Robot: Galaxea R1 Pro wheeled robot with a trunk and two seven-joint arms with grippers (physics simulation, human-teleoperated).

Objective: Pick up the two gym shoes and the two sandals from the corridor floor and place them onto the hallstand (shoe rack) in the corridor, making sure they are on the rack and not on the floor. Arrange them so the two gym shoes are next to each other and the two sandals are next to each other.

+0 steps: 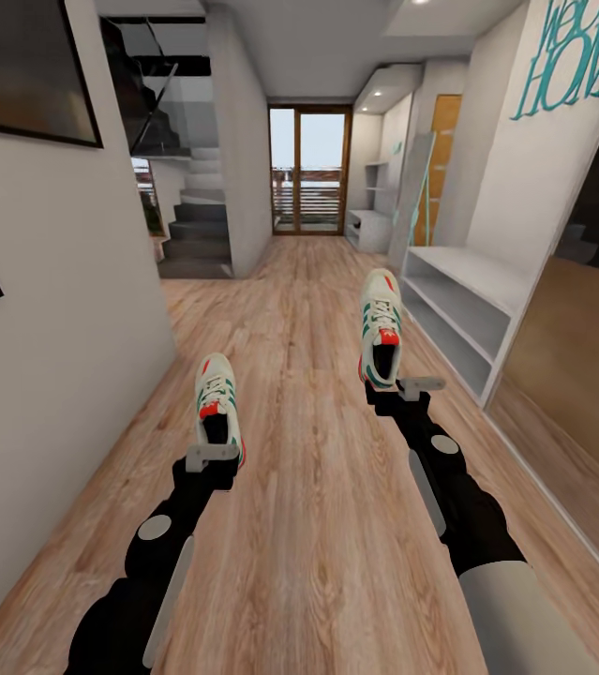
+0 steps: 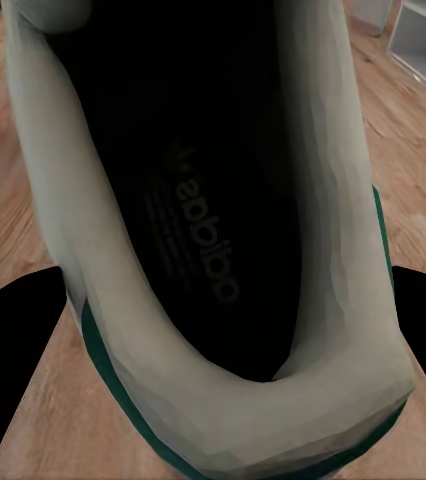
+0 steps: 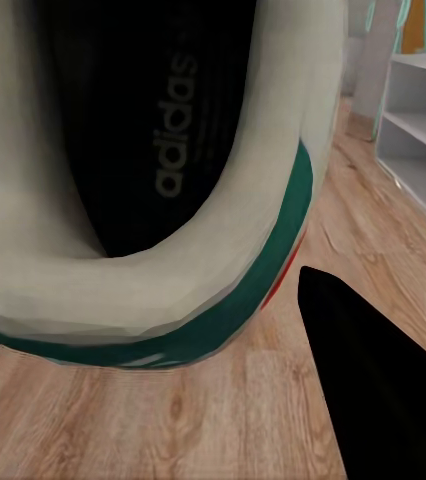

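Each pincer (image 1: 213,457) (image 1: 402,386) grips a gym shoe (image 1: 217,398) (image 1: 381,326); wrist views reveal insole lettering (image 2: 205,240).

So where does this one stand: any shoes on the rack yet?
None yet: the hallstand compartments that show are bare. In hand: the left gripper carries one gym shoe by its heel, the right gripper the other gym shoe, both above the corridor floor. Left: set both side by side on the rack, then fetch the sandals.
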